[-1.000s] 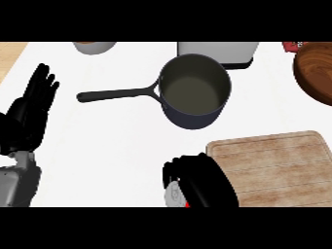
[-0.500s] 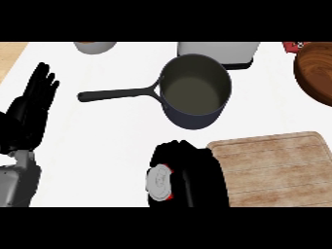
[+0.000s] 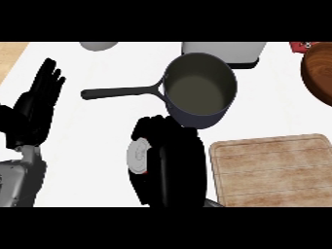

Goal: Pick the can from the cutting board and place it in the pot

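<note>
Kitchen, white counter (image 3: pixel 111 116), dark pot (image 3: pixel 201 90), wooden cutting board (image 3: pixel 280 170), wooden bowl (image 3: pixel 330 73)

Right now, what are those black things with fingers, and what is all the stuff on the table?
You are looking down through the robot's eyes at a kitchen counter. The black shapes are its hands. The left robot hand rests open at the left side, fingers up. The right robot hand is curled round a can; only its silver end shows. The can is off the wooden cutting board, which lies bare at the right. Just above the hand stands a dark pot with a long handle; that is where the can should go. At the far edge you can see a wooden bowl, a grey container and a small grey thing.
</note>
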`<state>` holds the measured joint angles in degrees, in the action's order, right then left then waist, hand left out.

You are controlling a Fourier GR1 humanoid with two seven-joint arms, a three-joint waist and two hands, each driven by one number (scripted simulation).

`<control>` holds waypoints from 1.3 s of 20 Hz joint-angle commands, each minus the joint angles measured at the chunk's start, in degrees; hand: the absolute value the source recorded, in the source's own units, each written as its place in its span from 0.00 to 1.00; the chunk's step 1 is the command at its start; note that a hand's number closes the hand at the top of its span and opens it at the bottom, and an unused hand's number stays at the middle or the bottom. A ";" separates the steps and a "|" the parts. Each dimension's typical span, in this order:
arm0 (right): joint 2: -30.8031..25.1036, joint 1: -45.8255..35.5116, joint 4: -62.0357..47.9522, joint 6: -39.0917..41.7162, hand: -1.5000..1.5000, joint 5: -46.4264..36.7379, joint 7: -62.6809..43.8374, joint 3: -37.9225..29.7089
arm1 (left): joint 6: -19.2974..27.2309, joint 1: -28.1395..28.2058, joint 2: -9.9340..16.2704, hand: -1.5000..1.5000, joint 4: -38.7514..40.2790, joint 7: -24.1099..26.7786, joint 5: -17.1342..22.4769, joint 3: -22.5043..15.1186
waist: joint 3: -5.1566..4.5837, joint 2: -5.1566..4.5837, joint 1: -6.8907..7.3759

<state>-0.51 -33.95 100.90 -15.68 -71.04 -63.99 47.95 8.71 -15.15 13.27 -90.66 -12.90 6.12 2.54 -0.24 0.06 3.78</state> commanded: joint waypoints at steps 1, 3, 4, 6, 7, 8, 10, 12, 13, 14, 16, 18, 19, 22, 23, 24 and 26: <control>0.48 -6.58 -7.82 -7.90 1.00 2.73 -12.04 -2.07 | 0.53 -0.53 -1.14 0.50 0.56 1.03 -0.97 -1.09 | 0.09 -0.62 0.57; 0.48 -11.28 -10.51 -8.22 1.00 5.34 -11.70 -5.05 | 0.90 -2.32 -1.49 0.50 1.54 -0.29 -0.82 -1.11 | 0.10 -0.75 0.59; 0.48 -12.44 -11.98 -7.34 1.00 5.35 -13.62 -4.69 | -0.67 -1.49 0.26 0.50 -0.01 -1.03 0.36 -0.04 | 0.10 -0.37 0.88; 0.47 -10.82 -13.00 -15.90 1.00 6.90 -10.50 -6.35 | -0.37 -2.96 0.51 0.50 1.07 -0.66 0.10 0.48 | 0.21 -0.86 0.95; 0.47 -13.86 -14.39 -14.58 1.00 7.74 -11.19 -6.59 | 0.86 -0.40 -1.03 0.50 -0.32 -0.21 -1.11 -0.99 | 0.18 -0.44 0.77; 0.47 -16.83 -18.79 -11.06 1.00 4.99 -12.77 -5.42 | 0.56 -0.30 -1.40 0.50 0.69 0.81 -0.73 -0.71 | 0.11 -0.31 -0.27; 0.47 -17.01 -26.52 -3.46 1.00 -1.38 -10.72 -7.61 | -0.68 1.08 -0.08 0.50 -0.71 0.35 0.85 0.70 | 0.02 -0.18 -0.31; 0.47 -18.29 -31.81 -4.28 1.00 -2.83 -10.66 -6.99 | 0.46 -1.63 0.03 0.50 -0.44 -2.01 0.01 0.49 | 0.12 -0.38 -0.88; 0.47 -21.24 -33.37 -3.68 1.00 -0.69 -11.25 -8.55 | 1.52 -1.67 -1.81 0.50 1.21 0.84 -1.55 -0.78 | 0.10 -0.59 -0.94; 0.47 -19.84 -33.89 -3.97 1.00 -1.21 -11.93 -7.07 | 2.81 0.74 -2.86 0.50 0.08 1.16 -2.69 -1.60 | 0.15 -0.32 -1.24; 0.47 -21.17 -39.37 -7.25 1.00 0.94 -10.92 -7.45 | 0.93 1.08 -0.98 0.50 -1.94 -0.30 -1.04 -0.39 | 0.18 -0.45 -0.48; 0.47 -20.65 -40.86 -9.20 1.00 1.74 -10.29 -6.70 | -1.08 0.79 1.45 0.50 -0.88 0.34 0.68 2.45 | 0.19 -0.43 -1.11; 0.47 -24.36 -45.25 -9.59 1.00 4.91 -7.39 -9.05 | -0.57 0.70 -0.70 0.50 0.07 1.09 0.09 0.57 | 0.17 -0.74 -0.49; 0.48 -19.67 -46.78 -16.10 1.00 8.32 -6.39 -8.62 | 0.02 0.19 -0.91 0.50 -1.10 0.49 -0.82 -0.18 | 0.23 -0.91 -0.12; 0.48 -19.37 -47.92 -17.11 1.00 10.62 -0.04 -14.21 | -0.05 1.10 -1.32 0.50 -0.17 1.39 -0.53 0.08 | 0.26 -1.01 -1.12; 0.48 -18.92 -47.75 -17.64 1.00 12.55 -2.69 -12.91 | 0.10 -0.31 -0.94 0.50 0.41 0.71 -0.97 0.07 | 0.26 -1.05 -0.58; 0.48 -19.52 -51.24 -18.27 0.00 17.17 0.25 -15.57 | -0.33 -0.77 -0.96 0.50 0.53 1.39 0.01 0.88 | 0.25 -1.34 0.16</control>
<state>-0.41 -53.51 54.13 -28.38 -60.48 -60.89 35.49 8.69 -14.92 12.50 -91.04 -12.22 5.64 2.96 -0.02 -0.79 3.45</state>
